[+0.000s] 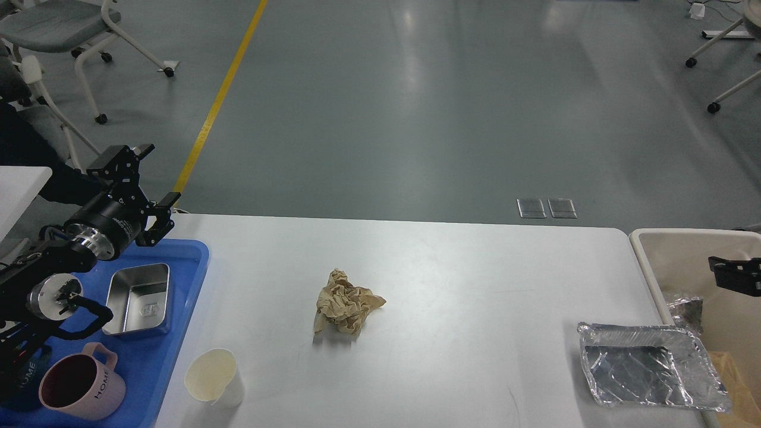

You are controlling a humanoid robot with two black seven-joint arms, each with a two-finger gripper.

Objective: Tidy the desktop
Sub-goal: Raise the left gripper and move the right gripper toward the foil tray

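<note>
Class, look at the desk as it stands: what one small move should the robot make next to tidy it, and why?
Probably swing the left gripper, whose fingers stand open above the blue tray, toward the crumpled brown paper. The paper lies loose mid-desktop, and the right gripper sits at the picture's edge over the beige bin.

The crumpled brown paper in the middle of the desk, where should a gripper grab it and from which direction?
Probably straight from above. The crumpled brown paper sits loosely bunched on the desktop, with nothing beside it. Close the fingers across its tall middle ridge rather than the thin flap pointing right, which would likely slip or tear.
</note>
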